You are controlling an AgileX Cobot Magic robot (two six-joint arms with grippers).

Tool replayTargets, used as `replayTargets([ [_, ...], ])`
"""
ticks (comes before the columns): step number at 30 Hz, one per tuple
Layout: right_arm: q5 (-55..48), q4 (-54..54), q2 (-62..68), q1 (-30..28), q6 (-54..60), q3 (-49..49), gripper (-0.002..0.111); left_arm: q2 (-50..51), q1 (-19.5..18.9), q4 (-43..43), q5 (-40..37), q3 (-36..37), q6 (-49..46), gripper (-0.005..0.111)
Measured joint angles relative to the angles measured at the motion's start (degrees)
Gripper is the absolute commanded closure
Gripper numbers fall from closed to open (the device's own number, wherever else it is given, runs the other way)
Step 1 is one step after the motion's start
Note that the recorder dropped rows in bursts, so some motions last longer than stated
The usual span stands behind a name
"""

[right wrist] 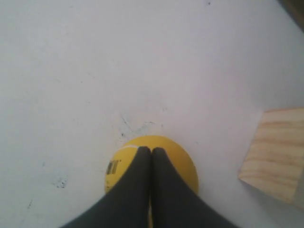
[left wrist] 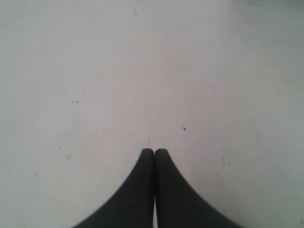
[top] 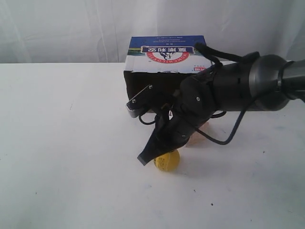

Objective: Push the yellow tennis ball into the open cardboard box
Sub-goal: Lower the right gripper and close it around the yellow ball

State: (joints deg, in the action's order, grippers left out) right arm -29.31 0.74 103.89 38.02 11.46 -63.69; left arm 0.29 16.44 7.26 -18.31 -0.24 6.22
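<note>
The yellow tennis ball lies on the white table in front of the open cardboard box, whose dark side faces the ball. My right gripper reaches in from the right, shut and empty, with its tip just above the ball. In the right wrist view the shut right gripper overlaps the tennis ball, which shows a dark printed mark. My left gripper is shut over bare table and does not show in the exterior view.
A pale wooden cube sits close beside the ball; in the exterior view the wooden cube is mostly hidden behind the right arm. A black cable loops under that arm. White curtain backs the table.
</note>
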Motion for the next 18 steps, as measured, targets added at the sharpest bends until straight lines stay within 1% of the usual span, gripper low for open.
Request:
replayTargets([
  [4,-0.8,-0.7,1.5,0.1,1.0,-3.5,0.108,0.0,0.0,0.0,0.0,0.0,0.0,0.107],
  [9,-5.7,-2.1,0.4,0.6,1.2,-10.1,0.108,0.0,0.0,0.0,0.0,0.0,0.0,0.107],
  [14,-12.5,-2.5,-2.3,1.1,1.2,-10.5,0.108,0.0,0.0,0.0,0.0,0.0,0.0,0.107],
  [18,-12.5,-4.3,-0.9,1.1,1.2,-9.7,0.108,0.0,0.0,0.0,0.0,0.0,0.0,0.107],
])
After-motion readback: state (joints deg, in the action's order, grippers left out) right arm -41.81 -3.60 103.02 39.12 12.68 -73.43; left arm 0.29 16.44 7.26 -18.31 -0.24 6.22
